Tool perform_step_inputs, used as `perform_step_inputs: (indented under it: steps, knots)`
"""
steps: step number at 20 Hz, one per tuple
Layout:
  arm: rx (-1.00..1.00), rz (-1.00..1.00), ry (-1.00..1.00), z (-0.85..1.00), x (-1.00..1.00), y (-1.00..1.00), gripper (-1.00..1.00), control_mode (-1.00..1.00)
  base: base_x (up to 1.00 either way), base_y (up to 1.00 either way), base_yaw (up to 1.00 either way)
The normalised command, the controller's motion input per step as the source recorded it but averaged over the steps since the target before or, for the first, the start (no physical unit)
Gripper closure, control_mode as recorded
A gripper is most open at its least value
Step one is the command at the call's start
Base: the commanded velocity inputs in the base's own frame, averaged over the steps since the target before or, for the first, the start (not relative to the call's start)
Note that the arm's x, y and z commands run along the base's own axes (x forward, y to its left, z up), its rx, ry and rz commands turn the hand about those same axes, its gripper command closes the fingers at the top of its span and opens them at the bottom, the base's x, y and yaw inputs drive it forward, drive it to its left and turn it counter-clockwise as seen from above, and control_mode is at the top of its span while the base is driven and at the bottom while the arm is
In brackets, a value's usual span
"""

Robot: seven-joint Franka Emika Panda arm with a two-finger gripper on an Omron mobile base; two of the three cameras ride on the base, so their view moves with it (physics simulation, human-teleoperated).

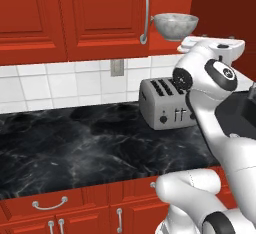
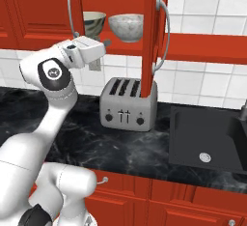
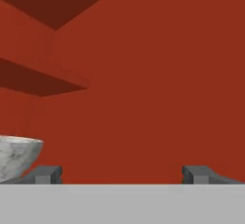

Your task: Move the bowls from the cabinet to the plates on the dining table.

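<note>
cabinet (image 2: 38, 7) showing red | bowl (image 2: 126, 27) showing mottled white-grey | countertop (image 1: 75, 148) showing black, white-veined | toaster (image 2: 128, 105) showing silver

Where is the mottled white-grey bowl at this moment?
The mottled bowl stands on the open red cabinet's shelf, above the toaster. In the right base view another bowl sits to its left.

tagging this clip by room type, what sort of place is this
A rendered home kitchen, most likely. A four-slot silver toaster stands on a black marble-look counter against a white tiled wall. Red wall cabinets hang above it, one open with a mottled white-grey bowl on its shelf, and a dark sink sits beside the toaster.
</note>
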Motion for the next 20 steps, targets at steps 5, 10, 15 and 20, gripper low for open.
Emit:
perform_step_inputs:
  steps: [5,10,15,20]
  knots:
    - [0.00,0.23,-0.05,-0.03,0.25,0.24,-1.00,-1.00,0.00,0.00,0.00]
    - [-0.02,0.19,-0.06,-0.17,0.14,0.34,-1.00,-1.00,0.00,0.00,0.00]
    - [-0.05,0.13,-0.05,-0.14,0.24,0.40,-1.00,-1.00,0.00,0.00,0.00]
    - [-0.01,0.15,-0.01,0.00,0.24,0.40,-1.00,-1.00,0.00,0.00,0.00]
